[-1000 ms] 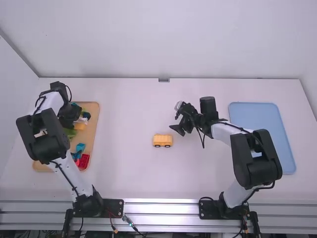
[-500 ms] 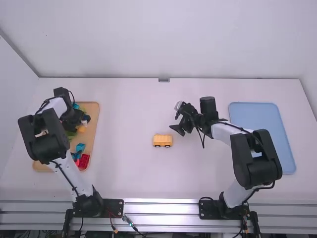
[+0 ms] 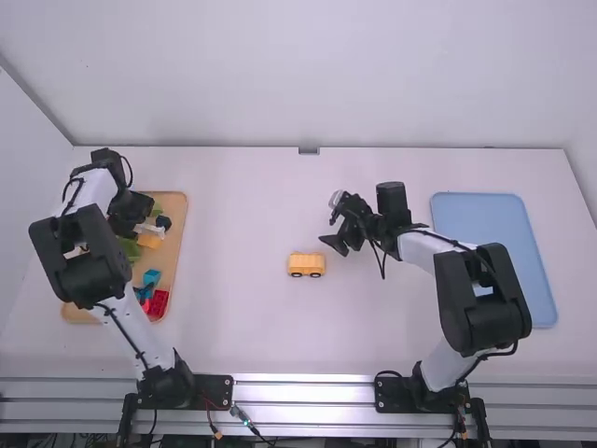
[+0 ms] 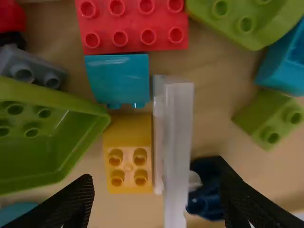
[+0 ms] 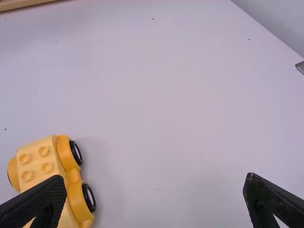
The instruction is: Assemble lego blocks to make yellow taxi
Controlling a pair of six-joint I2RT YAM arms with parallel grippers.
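Note:
My left gripper (image 3: 140, 215) is over the wooden tray's far half. In the left wrist view the gripper (image 4: 156, 204) is open, its fingers above a yellow brick (image 4: 128, 154) and a white upright piece (image 4: 177, 142) that stand side by side, with nothing held. The yellow wheeled base (image 3: 306, 264) sits on the mid table, studs up; the right wrist view has this base (image 5: 43, 166) beside one finger. My right gripper (image 3: 338, 233) hangs beyond the base and to its right; in the right wrist view the gripper (image 5: 156, 194) is open and holds nothing.
The wooden tray (image 3: 177, 252) at the left holds red (image 4: 133, 23), teal (image 4: 118, 76), green (image 4: 42, 137) and dark blue pieces (image 4: 209, 185) packed around the yellow brick. A blue tray (image 3: 494, 224) lies at the right.
Over the last second my left gripper first shifted slightly right above the wooden tray, then came back left. The right arm and the wheeled base have stayed put.

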